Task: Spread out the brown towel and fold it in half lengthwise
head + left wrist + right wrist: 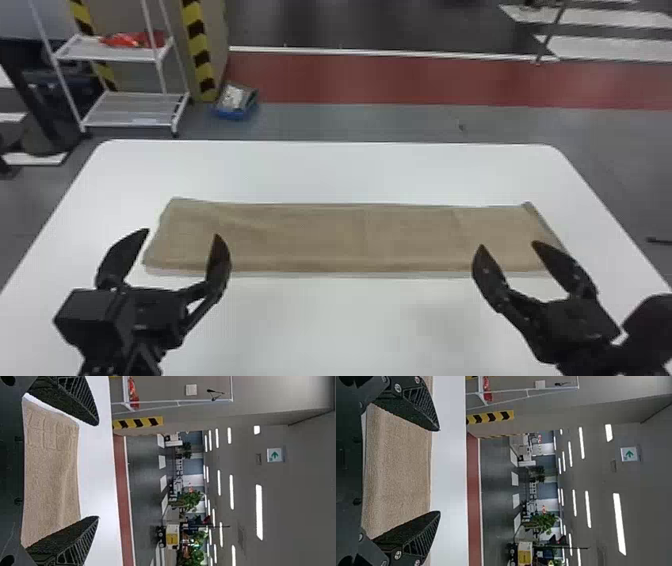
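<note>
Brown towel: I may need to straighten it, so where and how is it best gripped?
Likely at both ends of the near long edge of the towel, left gripper and right gripper pinching low from the robot's side: it lies flat as a long strip, that edge facing the robot.

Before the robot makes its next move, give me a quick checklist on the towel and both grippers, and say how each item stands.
1. Left gripper open and empty: ok.
2. Right gripper open and empty: ok.
3. Brown towel laid out as a long strip, side to side: ok.
4. Whole towel within the edges of the white table: ok.
5. Top surface free of ripples: not ok, faint ones toward the left end.
6. Hidden layers smooth underneath: cannot tell.
</note>
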